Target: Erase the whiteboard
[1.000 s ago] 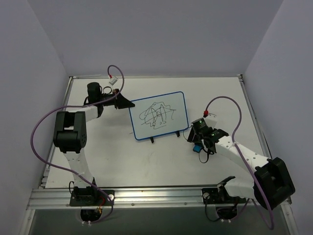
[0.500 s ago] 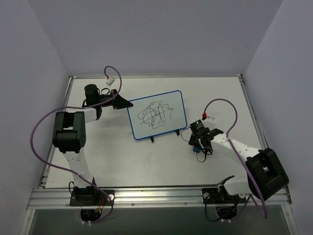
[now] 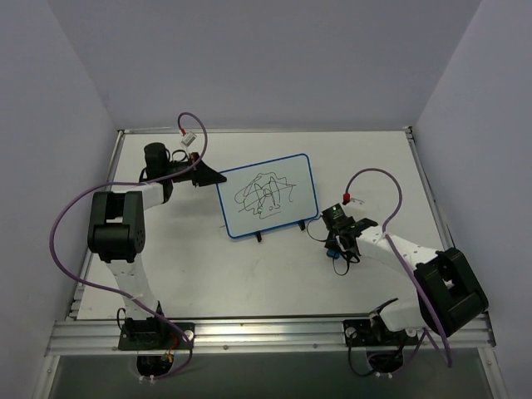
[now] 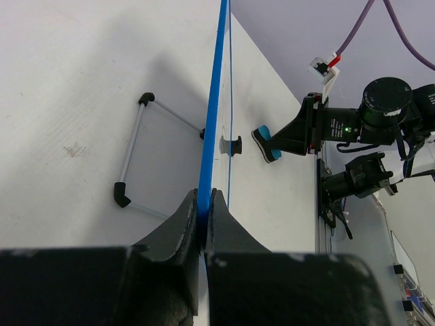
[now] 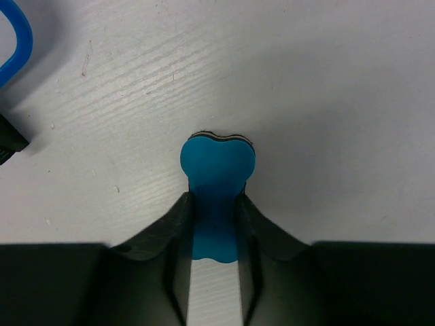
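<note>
The whiteboard (image 3: 268, 197) stands on the table, blue-framed, with black scribbles across its face. My left gripper (image 3: 218, 178) is shut on its left edge; in the left wrist view the blue frame (image 4: 212, 129) runs edge-on between the pinched fingers (image 4: 182, 224) of that gripper (image 4: 204, 204). Right of the board, my right gripper (image 3: 334, 247) is down on the table, shut on the small blue eraser (image 5: 216, 178). The eraser's narrow waist sits between the jaws of this gripper (image 5: 215, 204). The eraser (image 4: 266, 144) also shows in the left wrist view, beyond the board.
The board's wire stand (image 4: 132, 159) with black feet rests on the table behind it. A purple cable loops over each arm (image 3: 378, 179). A metal rail (image 3: 249, 331) runs along the near table edge, and grey walls enclose the table's sides.
My right gripper has closed on the blue eraser and shifted slightly toward the board. The left gripper and whiteboard nudged a little to the left.
</note>
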Available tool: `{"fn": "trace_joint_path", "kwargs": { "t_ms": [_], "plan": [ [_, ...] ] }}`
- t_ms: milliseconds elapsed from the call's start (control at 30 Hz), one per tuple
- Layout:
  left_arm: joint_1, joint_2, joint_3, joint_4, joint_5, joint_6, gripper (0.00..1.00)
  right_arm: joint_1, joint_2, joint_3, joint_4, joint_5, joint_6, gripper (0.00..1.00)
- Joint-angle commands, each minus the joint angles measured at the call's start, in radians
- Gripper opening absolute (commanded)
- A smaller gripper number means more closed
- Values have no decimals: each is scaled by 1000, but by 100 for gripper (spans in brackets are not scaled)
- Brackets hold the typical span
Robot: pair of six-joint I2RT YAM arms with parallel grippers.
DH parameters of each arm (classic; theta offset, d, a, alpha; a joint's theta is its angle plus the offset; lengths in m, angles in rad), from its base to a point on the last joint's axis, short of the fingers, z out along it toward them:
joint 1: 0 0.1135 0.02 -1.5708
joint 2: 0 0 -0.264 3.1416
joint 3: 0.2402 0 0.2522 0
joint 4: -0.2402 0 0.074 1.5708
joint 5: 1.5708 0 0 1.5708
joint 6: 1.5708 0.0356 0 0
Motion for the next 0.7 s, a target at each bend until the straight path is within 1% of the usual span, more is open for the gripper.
{"fn": "trace_joint_path", "kwargs": {
  "t_ms": [0,33,67,167,233,333,433,533,567,600,633,667],
  "plan": [
    [-4,-19,12,36,-79,144,2,-2,-9,2,-8,27,12,9],
    [-4,-20,10,36,-84,147,2,1,-18,2,-7,29,7,8],
    [-4,-23,9,33,-87,150,2,4,-27,10,-2,30,-2,4],
    [-4,-33,4,10,-99,172,2,55,-84,49,16,68,-14,2],
    [-6,-37,7,-15,-102,190,2,90,-119,79,29,120,-29,0],
    [-12,-43,10,-65,-113,230,2,96,-106,151,23,168,-69,0],
    [-15,-37,13,-90,-122,253,2,128,-72,218,53,148,-124,0],
    [-21,-28,16,-96,-122,255,2,185,-25,287,171,107,-241,0],
    [-23,-30,16,-101,-122,256,2,237,-8,307,241,96,-279,0],
    [-24,-31,16,-105,-127,265,2,260,26,326,277,98,-369,0],
    [-26,-36,18,-119,-128,270,2,283,43,342,324,99,-419,0],
    [-27,-39,18,-130,-133,278,2,320,58,346,417,120,-457,0]
  ]
}}
